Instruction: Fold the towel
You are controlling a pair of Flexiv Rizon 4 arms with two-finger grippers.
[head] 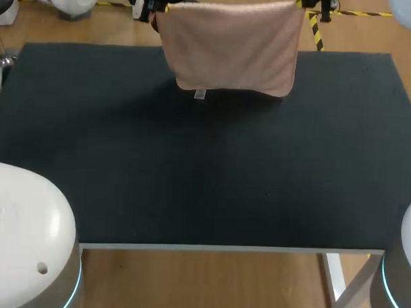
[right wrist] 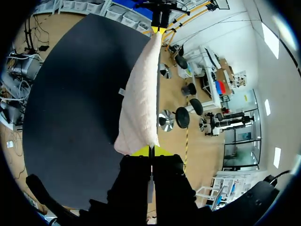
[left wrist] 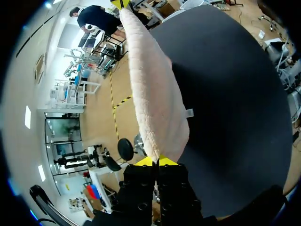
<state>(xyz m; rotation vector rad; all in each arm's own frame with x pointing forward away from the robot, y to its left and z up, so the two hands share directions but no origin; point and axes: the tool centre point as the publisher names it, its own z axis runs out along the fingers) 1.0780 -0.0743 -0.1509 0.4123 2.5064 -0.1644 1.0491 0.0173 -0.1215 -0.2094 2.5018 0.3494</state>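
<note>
Towel (head: 233,47) first: I count just one, a pale pink cloth, held up in the air over the far side of the dark worktop (head: 205,174). It hangs as a broad sheet facing the near side, its top edge stretched roughly level between two claws. The lower edge droops in a soft curve with rounded corners. A single small white tag (head: 199,93) sticks out below that edge, nearer the left arm's side. A faint shadow lies on the worktop under the cloth. From where I stand I cannot tell whether the bottom edge touches the surface or hangs just clear of it.

Two arms are at work, one at each top corner. The left claw (left wrist: 156,161) is clenched on the towel's left top corner, its two yellow tips pressed together with the fabric pinched between them. The right claw (right wrist: 150,151) is likewise clamped on the right top corner, both of its yellow tips closed on the cloth. Seen along either wrist, the towel runs edge-on as a narrow band from one claw straight across to the other, with the worktop lying to one side of it
</note>
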